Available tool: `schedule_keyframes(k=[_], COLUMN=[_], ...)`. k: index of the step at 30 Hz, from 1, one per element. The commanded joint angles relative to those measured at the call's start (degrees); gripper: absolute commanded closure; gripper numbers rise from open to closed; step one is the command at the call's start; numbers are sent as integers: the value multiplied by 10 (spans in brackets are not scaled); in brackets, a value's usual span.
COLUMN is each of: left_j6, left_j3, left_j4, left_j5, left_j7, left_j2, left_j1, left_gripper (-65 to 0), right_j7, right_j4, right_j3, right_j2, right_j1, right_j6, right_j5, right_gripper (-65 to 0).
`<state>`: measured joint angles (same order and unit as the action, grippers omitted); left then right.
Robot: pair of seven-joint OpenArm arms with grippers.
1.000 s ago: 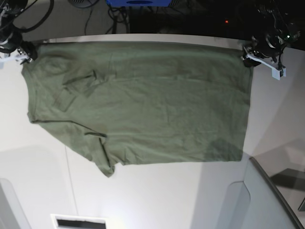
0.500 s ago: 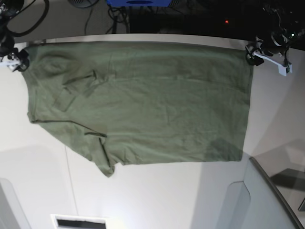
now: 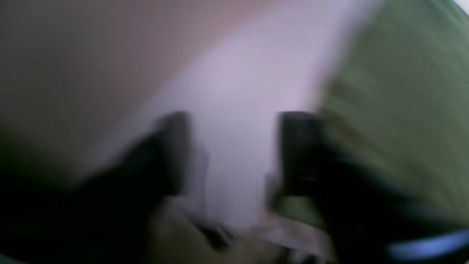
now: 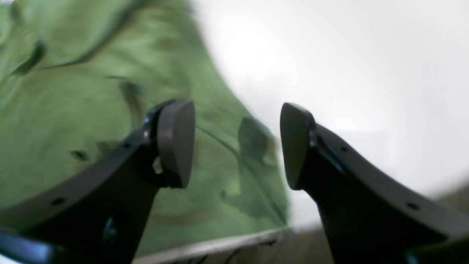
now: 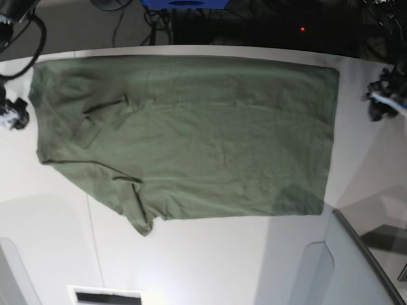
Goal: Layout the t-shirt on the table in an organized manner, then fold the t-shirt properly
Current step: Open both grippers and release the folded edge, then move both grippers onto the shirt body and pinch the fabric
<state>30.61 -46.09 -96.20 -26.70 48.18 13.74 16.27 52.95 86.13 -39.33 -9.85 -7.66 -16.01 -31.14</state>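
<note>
The olive-green t-shirt [image 5: 191, 133] lies spread flat on the white table [image 5: 222, 260], its far edge along the table's back edge and a folded sleeve at the front left. My left gripper [image 5: 381, 105] hovers off the shirt's right edge. In the blurred left wrist view the left gripper [image 3: 236, 154] is open over bare table, with the t-shirt [image 3: 395, 95] to its right. My right gripper [image 5: 16, 116] sits just off the shirt's left edge. In the right wrist view the right gripper [image 4: 236, 145] is open and empty above the t-shirt [image 4: 84, 121] edge.
A grey angled panel [image 5: 359, 267] rises at the front right corner. A white slotted box [image 5: 105, 295] sits at the front edge. Dark cables [image 5: 127, 25] and equipment lie beyond the table's back edge.
Both grippers have left the shirt's far corners and moved outward and toward the front. The shirt stays spread flat where it was.
</note>
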Motion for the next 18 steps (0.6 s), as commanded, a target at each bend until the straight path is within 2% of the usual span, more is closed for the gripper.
schedule_keyframes(k=[1,2,6,9,12,14,15,16,18], left_j6=[8,12,12,12,12,12,12,12,11], left_j3=[19,36,89,145,182,192,194,196,197], left_j4=[-7,-6,9,31,62,84,93,107,137], left_j5=[8,8,49,124,186,205,209,210,211], left_j7=[-8,-8,-8,-8,-8,-13,-23,-43,-81], left_j2=[11,11,6,6,5,5,5,5,5], left_j1=[-15,-30,-83,-117,-137,-146,-146,-146,-146], left_gripper=[-76,0,0,0,0,0,0,0,0], right_j7=[-10,-16,-67,-110,-133,-138,-138,-138,-134], right_j4=[-8,-29,-129,-201,-228,-222,-212,-200,-177], right_j3=[15,32,102,168,246,308,331,352,378], right_j2=[-25,-34,-73,-105,-130,-142,-145,-145,-141], right_j1=[28,45,116,158,177,179,179,178,176], right_j6=[1,1,1,1,1,3,4,4,4], right_j5=[-3,-3,-2,-2,-2,-2,-2,-2,-2], right_gripper=[-348,-348,-348,-348,-348,-345,-330,-287,-147])
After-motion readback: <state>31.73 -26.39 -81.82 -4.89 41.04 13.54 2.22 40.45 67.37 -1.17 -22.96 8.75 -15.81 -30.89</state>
